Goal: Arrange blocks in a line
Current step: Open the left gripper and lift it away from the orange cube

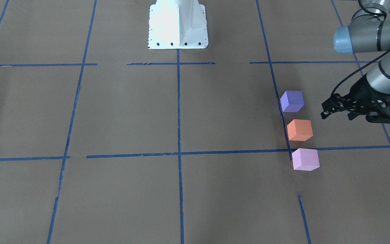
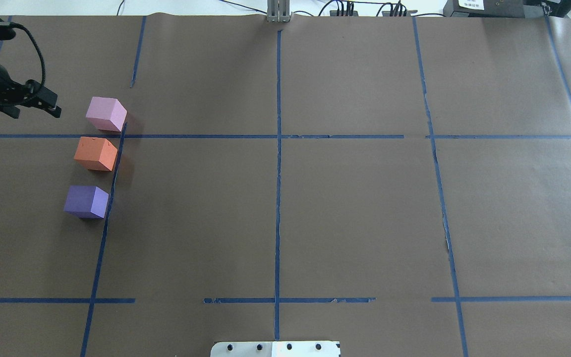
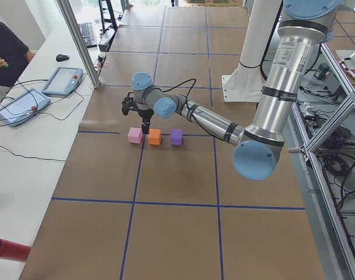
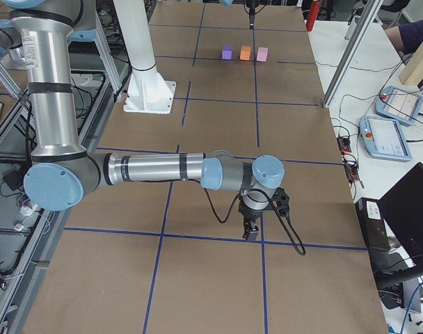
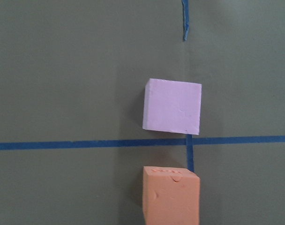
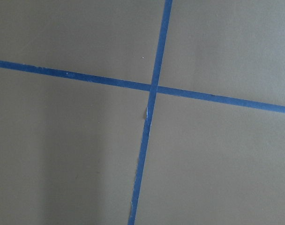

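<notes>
Near to far on worktop (image 2: 345,208) left side: purple block (image 2: 86,201), orange block (image 2: 96,153), pink block (image 2: 106,113), one row w/ small gaps. Looks done. Left pincer (image 2: 35,110) hovers beside pink, spread, empty. Right pincer (image 4: 252,229) well apart; can't tell its spread.

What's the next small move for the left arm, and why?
Probably just retract the left gripper further from the row. The purple block, orange block and pink block already sit in a line beside the blue tape, and the gripper is open, empty and off to one side.
</notes>
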